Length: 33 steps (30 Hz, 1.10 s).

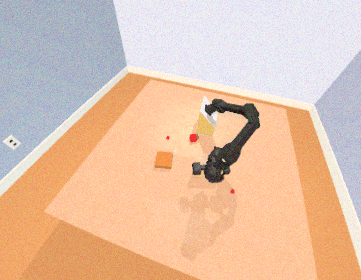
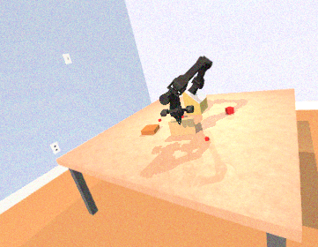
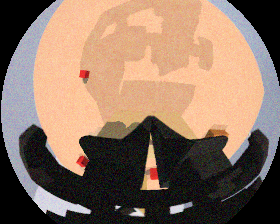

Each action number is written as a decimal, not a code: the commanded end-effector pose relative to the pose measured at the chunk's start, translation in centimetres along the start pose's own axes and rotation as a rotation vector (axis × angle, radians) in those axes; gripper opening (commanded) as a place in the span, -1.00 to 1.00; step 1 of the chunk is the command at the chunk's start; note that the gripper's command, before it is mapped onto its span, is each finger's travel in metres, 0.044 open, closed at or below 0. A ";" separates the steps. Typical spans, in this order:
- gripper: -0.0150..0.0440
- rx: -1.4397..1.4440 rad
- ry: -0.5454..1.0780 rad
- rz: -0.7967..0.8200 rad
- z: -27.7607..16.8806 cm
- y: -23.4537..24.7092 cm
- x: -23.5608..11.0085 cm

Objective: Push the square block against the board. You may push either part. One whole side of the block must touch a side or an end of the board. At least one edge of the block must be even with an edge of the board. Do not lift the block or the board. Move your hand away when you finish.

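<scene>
The orange square block (image 1: 163,160) (image 2: 150,130) (image 3: 218,133) lies flat on the table. The pale wooden board (image 2: 182,128) (image 3: 172,120) stands to the right of it in the exterior view, and a gap shows between them. In the top view the arm hides most of the board. My gripper (image 2: 179,123) (image 3: 151,120) is shut and empty, pointing down, with its tips at or just above the board's top edge. Whether the tips touch the board cannot be told. In the wrist view the fingers hide part of the board.
A yellow and white box-like piece (image 1: 205,126) (image 2: 193,105) stands by the arm's base. A red cube (image 1: 193,138) is near it, and a larger red cube (image 2: 230,110) lies right of the base. Small red cubes (image 1: 167,137) (image 1: 232,191) (image 2: 207,138) (image 3: 84,74) lie around the block and board.
</scene>
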<state>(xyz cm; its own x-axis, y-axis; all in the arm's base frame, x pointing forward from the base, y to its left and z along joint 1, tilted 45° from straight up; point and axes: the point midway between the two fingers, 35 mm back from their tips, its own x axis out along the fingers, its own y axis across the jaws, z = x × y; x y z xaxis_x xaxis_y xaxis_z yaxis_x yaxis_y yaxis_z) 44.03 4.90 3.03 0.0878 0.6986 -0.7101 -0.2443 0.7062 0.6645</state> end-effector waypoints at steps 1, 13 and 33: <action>-0.49 0.004 0.001 0.004 -0.3 0.1 0.1; -0.49 0.004 0.001 0.004 -1.1 0.0 0.1; -0.49 0.005 0.002 0.004 -2.5 0.0 0.1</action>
<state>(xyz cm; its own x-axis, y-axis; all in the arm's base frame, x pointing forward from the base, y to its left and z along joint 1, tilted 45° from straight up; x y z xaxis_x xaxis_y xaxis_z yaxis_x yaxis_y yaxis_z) 41.98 4.62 2.40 0.0862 0.6991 -0.7098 -0.2374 0.7064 0.6668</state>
